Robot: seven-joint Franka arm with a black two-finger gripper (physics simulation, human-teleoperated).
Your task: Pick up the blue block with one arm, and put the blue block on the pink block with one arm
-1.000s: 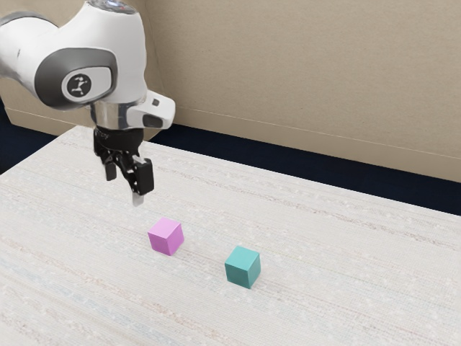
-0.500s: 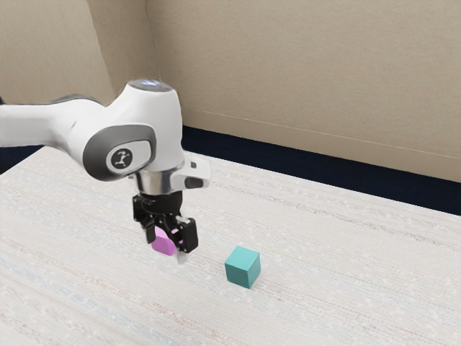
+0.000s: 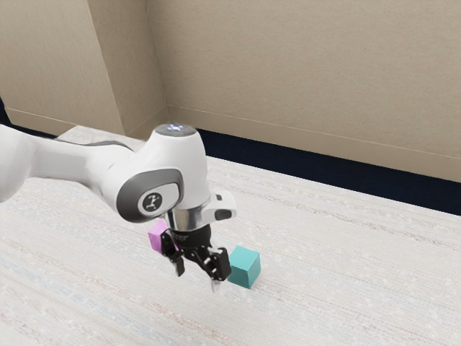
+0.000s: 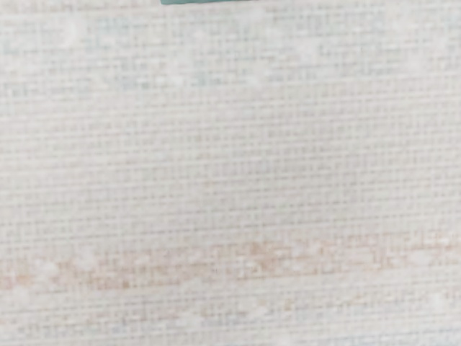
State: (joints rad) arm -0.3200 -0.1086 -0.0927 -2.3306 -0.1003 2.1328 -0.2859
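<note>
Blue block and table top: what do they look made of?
Blue block: probably hard plastic or painted wood, matte; flat teal faces, crisp edges, no shine or grain. Table: pale whitewashed wood or textured laminate, matte; long streaky bands, with a fine grid-like weave close up in the wrist view.

Small blue-green cube block point(image 3: 245, 266), matte, plain faces, top face lighter than the two visible sides. It sits flat and upright on the pale woven-texture tabletop point(image 3: 346, 274), one vertical edge turned toward the exterior camera. A soft shadow lies under it. In the wrist view a thin teal strip point(image 4: 205, 1) of it shows against the tabletop weave.

Small pink cube block point(image 3: 156, 234), matte. It is partly hidden behind the black gripper, with its left part visible. It lies toward the exterior view's left of the blue-green cube, slightly further back. The two are near each other and not touching. Its footing on the tabletop is hidden.
</note>
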